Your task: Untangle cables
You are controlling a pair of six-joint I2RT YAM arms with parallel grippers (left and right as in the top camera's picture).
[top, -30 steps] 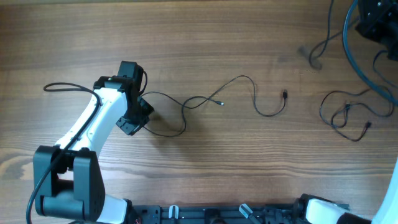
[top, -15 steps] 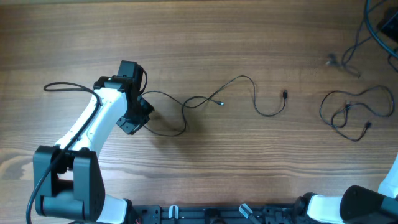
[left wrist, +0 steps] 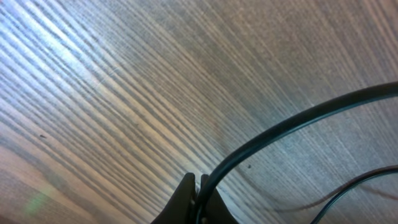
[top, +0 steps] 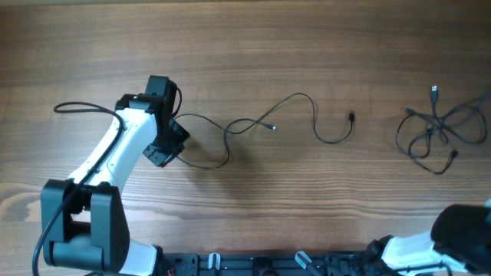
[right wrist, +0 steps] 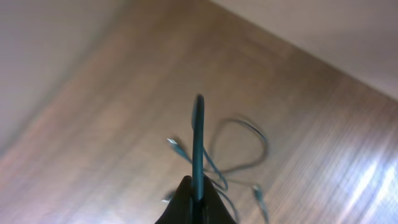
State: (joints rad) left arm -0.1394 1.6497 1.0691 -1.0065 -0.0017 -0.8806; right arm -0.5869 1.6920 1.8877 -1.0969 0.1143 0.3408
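Observation:
One thin black cable (top: 295,96) runs in loose loops from my left gripper (top: 164,148) rightward to a small plug (top: 351,116). In the left wrist view my left gripper (left wrist: 198,198) is shut on this cable (left wrist: 292,127) low over the wood. A second tangle of cables (top: 436,127) lies at the right edge, one plug end (top: 434,90) pointing away. My right gripper (right wrist: 198,190) is out of the overhead view; it is shut on a dark cable (right wrist: 198,130) and is held high above that blurred tangle (right wrist: 239,155).
The left arm's thicker black cable (top: 80,106) arcs over the wooden table (top: 253,38) at the left. The right arm's base (top: 460,230) shows at the bottom right corner. The arms' mount rail (top: 261,264) runs along the front edge.
The right arm and its thick cables have left the overhead view's top right corner. The right tangle has shifted and gained loops, with a plug end now sticking up. The left arm has not moved.

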